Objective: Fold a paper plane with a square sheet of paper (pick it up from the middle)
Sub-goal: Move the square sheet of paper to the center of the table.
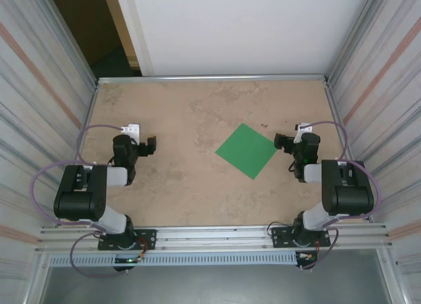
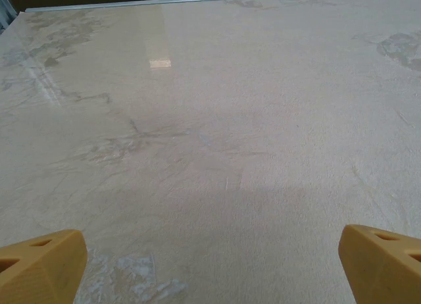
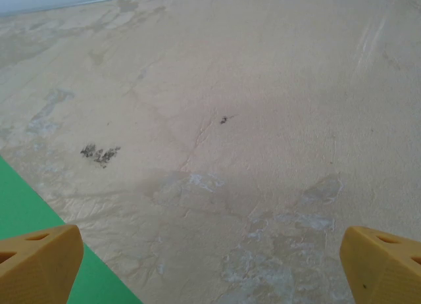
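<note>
The square sheet of paper (image 1: 247, 151) is bright green and lies flat on the table, turned like a diamond, right of centre. My right gripper (image 1: 284, 143) hovers just off its right corner, open and holding nothing. In the right wrist view a green edge of the sheet (image 3: 26, 215) shows at lower left, beside the orange fingertips (image 3: 39, 261), and the right gripper (image 3: 214, 268) has bare table between its tips. My left gripper (image 1: 150, 147) is open over bare table well to the left of the sheet; the left gripper (image 2: 210, 268) also holds nothing.
The beige mottled table (image 1: 197, 113) is walled by ribbed metal panels (image 1: 46, 87) on both sides and a metal rail (image 1: 210, 77) at the back. A small dark stain (image 3: 100, 152) marks the surface ahead of the right gripper.
</note>
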